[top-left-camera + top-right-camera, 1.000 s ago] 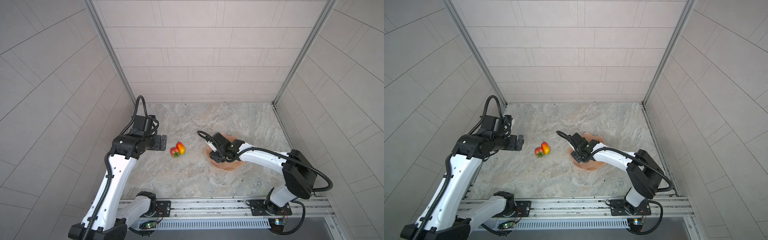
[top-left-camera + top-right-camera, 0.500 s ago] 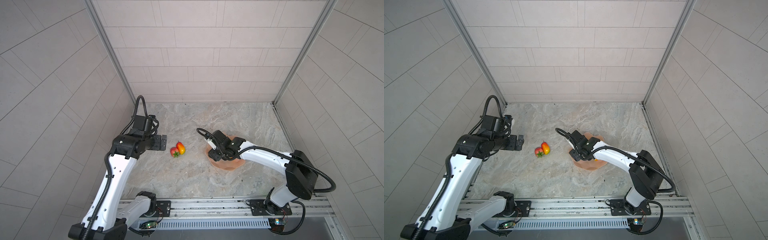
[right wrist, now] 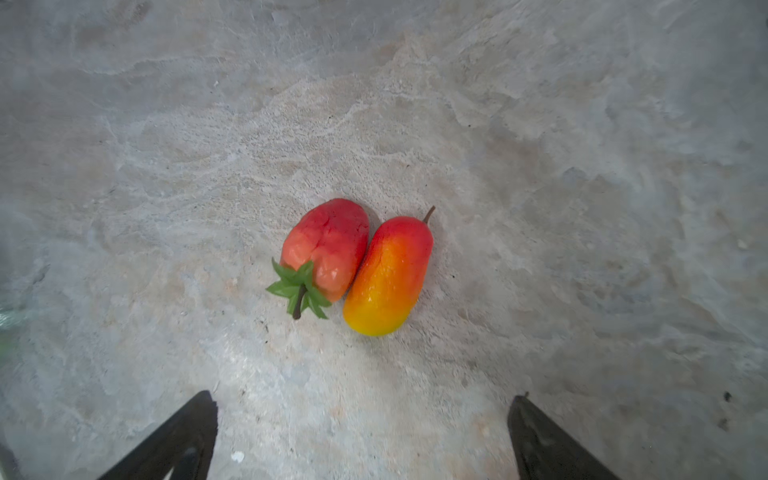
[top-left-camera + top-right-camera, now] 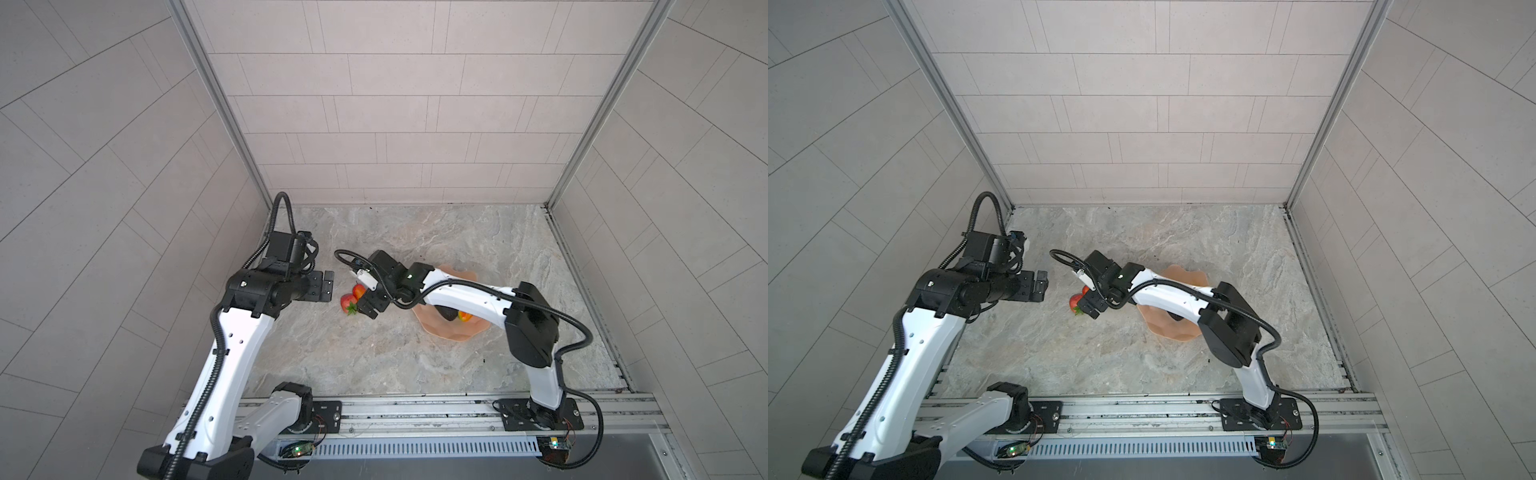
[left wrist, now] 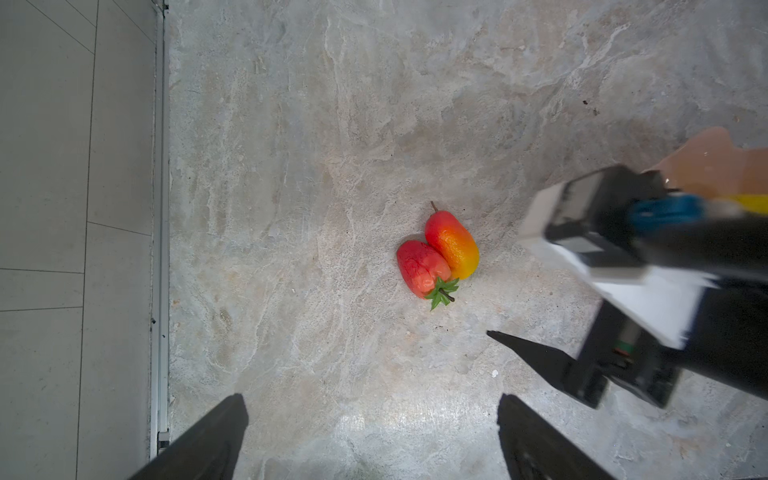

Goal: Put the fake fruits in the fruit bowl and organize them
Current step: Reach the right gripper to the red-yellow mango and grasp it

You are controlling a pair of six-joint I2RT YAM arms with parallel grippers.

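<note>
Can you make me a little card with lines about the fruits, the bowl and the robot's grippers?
On table: strawberry and mango, touching, side by side
Bowl: peach-pink, wavy rim, right of that pair
Inside it: dark fruit and orange-yellow fruit show; right arm hides the rest
Right gripper: open, empty, close to the pair
Left gripper: open, empty, farther left

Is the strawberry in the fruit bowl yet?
No, the strawberry lies out on the table, touching a mango.

Strawberry [image 5: 422,268] touching mango [image 5: 453,245] on marble tabletop [image 5: 332,124], left tool [image 5: 372,401] spread
</note>
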